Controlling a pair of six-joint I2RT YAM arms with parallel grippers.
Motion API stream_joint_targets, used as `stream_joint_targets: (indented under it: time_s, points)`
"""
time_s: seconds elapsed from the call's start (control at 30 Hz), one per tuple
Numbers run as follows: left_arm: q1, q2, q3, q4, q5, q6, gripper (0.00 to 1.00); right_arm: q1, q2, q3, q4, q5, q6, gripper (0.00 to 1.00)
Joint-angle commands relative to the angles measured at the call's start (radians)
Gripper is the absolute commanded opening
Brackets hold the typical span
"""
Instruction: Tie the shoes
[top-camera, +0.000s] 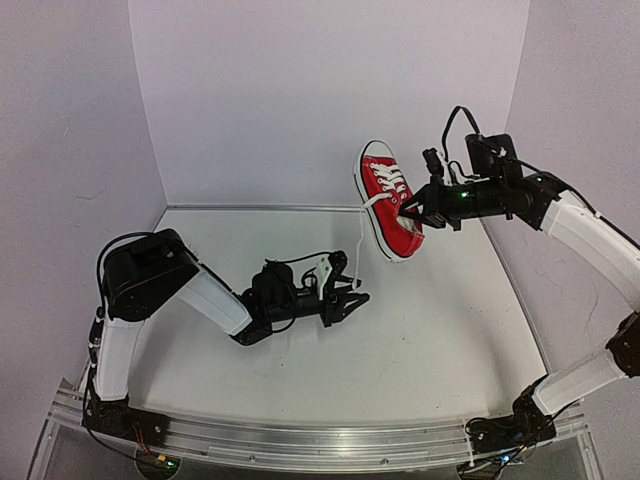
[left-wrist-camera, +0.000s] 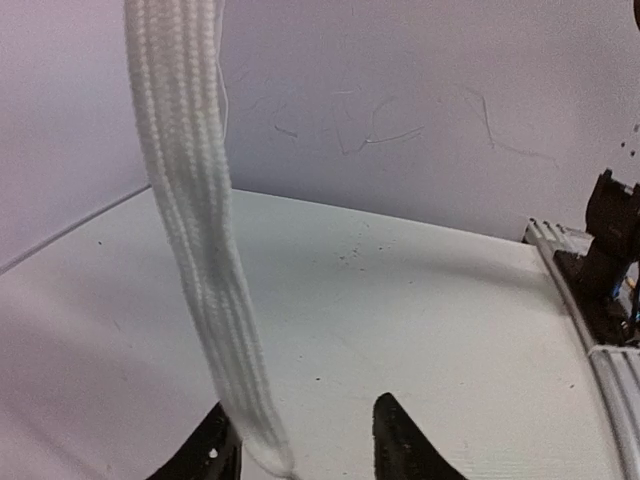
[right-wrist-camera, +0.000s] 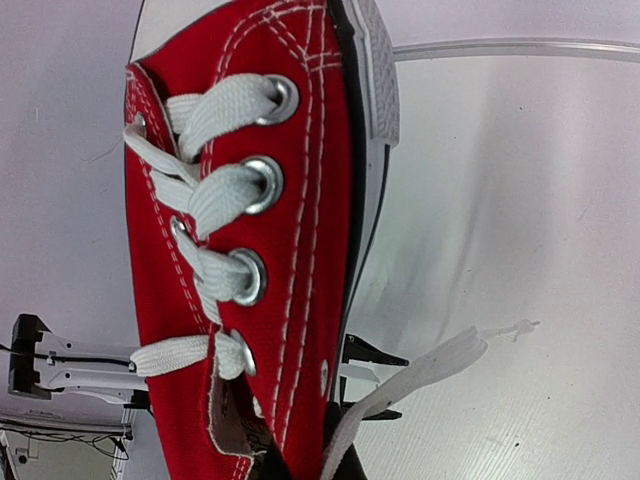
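I have the right gripper (top-camera: 413, 208) clenched on the red sneaker (top-camera: 386, 196), holding it in the air on the right side, well above the white table (top-camera: 440, 345). The shoe is tilted: toe cap up and toward the back wall, heel end down, sole facing away from the right arm. In the right wrist view the grip looks to be at the collar edge by the bottom eyelet, but the fingertips are mostly hidden under the canvas, so I can't tell the exact contact. That view also shows the metal eyelets (right-wrist-camera: 266, 180) with the lace crisscrossed through them, plus one loose lace end (right-wrist-camera: 445, 358) trailing off to the right over the table. One strand of the white lace (top-camera: 361, 238) hangs straight down from the shoe to the left gripper (top-camera: 352, 300), which sits low over the table near the middle. The left gripper is released. In the left wrist view its fingers (left-wrist-camera: 400, 445) stand apart and the lace drops between them, close to the left-hand finger, with its end right at the bottom edge of that view. I can't tell if the lace touches that finger. Only this one sneaker shows in any view.
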Motion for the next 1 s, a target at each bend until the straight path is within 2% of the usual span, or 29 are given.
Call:
stream_joint_targets:
  time_s: [0.0, 0.1, 0.13, 0.27, 0.4, 0.57, 0.73, 0.97]
  points:
    - [-0.002, -0.059, -0.005, 0.044, -0.07, 0.003, 0.29, 0.004, -0.042, -0.002, 0.105, -0.006, 0.01, 0.0]
    - [-0.002, -0.098, -0.035, 0.031, -0.104, -0.003, 0.05, 0.004, -0.052, -0.033, 0.105, -0.001, 0.019, 0.0]
    - [-0.003, -0.116, -0.049, 0.023, -0.115, -0.009, 0.0, 0.003, -0.058, -0.046, 0.105, 0.007, 0.022, 0.0]
    - [-0.003, -0.243, -0.149, -0.055, -0.138, -0.036, 0.0, 0.004, -0.099, -0.118, 0.109, 0.062, 0.051, 0.0]
    - [-0.005, -0.47, -0.259, -0.287, -0.132, -0.075, 0.0, 0.031, -0.135, -0.243, 0.178, 0.11, 0.128, 0.0]
    - [-0.008, -0.769, -0.356, -0.593, -0.174, -0.145, 0.0, 0.154, -0.11, -0.394, 0.303, 0.211, 0.247, 0.0]
    - [-0.01, -0.997, -0.407, -0.834, -0.248, -0.211, 0.0, 0.284, 0.005, -0.48, 0.416, 0.343, 0.37, 0.0]
    - [-0.008, -1.108, -0.432, -1.039, -0.33, -0.294, 0.0, 0.431, 0.257, -0.433, 0.57, 0.468, 0.489, 0.0]
